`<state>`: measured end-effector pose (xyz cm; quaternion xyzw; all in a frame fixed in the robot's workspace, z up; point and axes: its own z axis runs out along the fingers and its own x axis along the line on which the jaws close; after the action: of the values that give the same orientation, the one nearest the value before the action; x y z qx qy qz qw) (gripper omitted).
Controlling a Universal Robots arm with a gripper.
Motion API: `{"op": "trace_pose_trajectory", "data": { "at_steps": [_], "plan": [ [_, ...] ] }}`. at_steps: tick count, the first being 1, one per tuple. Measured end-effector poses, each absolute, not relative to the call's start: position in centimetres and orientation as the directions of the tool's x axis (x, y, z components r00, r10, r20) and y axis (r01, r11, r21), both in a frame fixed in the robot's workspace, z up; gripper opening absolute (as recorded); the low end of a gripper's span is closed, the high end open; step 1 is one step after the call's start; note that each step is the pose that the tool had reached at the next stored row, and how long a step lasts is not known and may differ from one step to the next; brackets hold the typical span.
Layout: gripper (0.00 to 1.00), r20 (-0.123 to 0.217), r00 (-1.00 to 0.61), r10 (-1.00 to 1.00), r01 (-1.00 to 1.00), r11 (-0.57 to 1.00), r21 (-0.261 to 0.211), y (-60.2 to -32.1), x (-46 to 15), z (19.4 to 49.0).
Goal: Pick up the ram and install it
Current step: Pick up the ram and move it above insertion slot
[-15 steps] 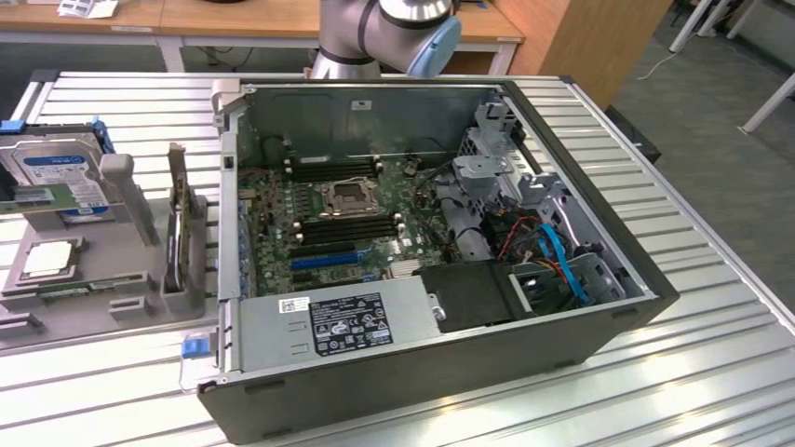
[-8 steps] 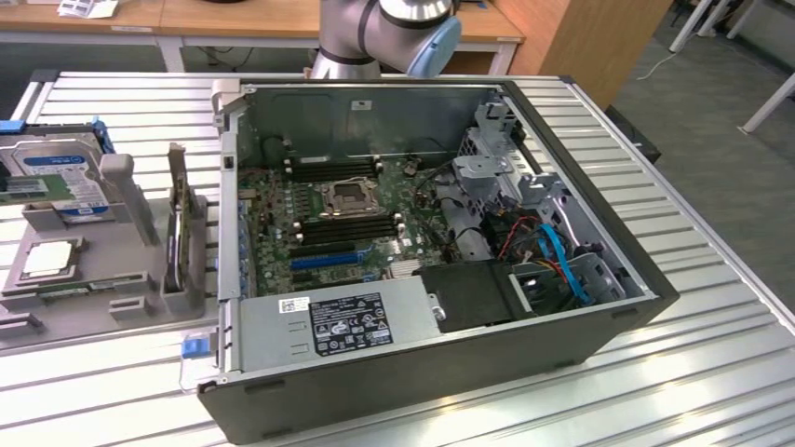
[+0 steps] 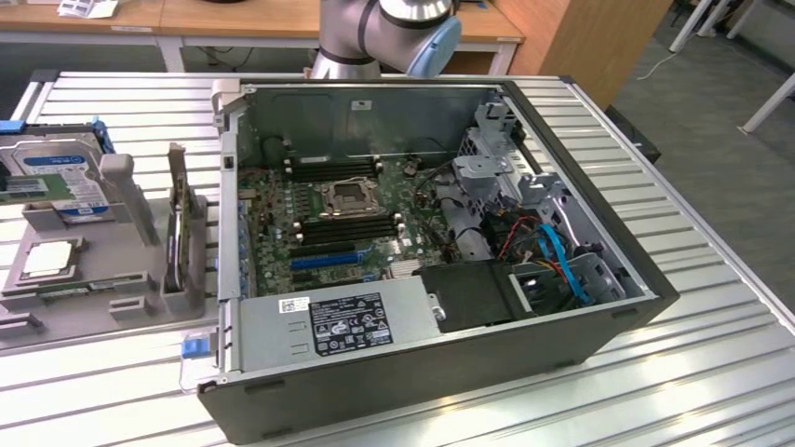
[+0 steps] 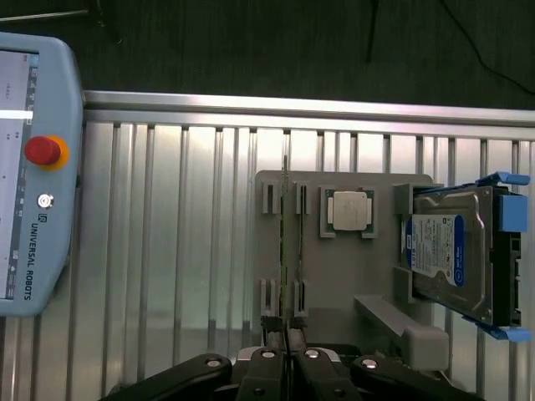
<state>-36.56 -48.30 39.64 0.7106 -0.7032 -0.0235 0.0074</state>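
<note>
The ram [image 4: 286, 242] is a thin green stick held in my gripper above a grey holder tray [image 4: 334, 284]. In the exterior view the ram [image 3: 74, 284] hangs above that tray [image 3: 74, 321], at the exterior view's left. My gripper [image 4: 286, 338] hangs well above the tray, its black fingers [image 4: 276, 338] shut on the ram. The open computer case [image 3: 423, 391] holds the motherboard, with black memory slots [image 3: 354, 223] beside the processor socket [image 3: 345, 196].
The tray also carries a square silver processor [image 4: 349, 209] and a hard drive [image 4: 451, 251] in a blue bracket. A teach pendant [image 4: 33, 167] with a red stop button lies on the ribbed metal table [image 4: 167, 251]. Cables [image 3: 546, 251] and a power supply [image 3: 348, 321] fill the case's near side.
</note>
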Motion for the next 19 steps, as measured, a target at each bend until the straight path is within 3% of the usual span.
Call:
{"op": "trace_pose_trajectory", "data": {
  "at_steps": [19],
  "plan": [
    [0.11, -0.023, 0.010, -1.000, -0.999, -0.011, 0.044, -48.3, -32.1, 39.6]
  ]
}}
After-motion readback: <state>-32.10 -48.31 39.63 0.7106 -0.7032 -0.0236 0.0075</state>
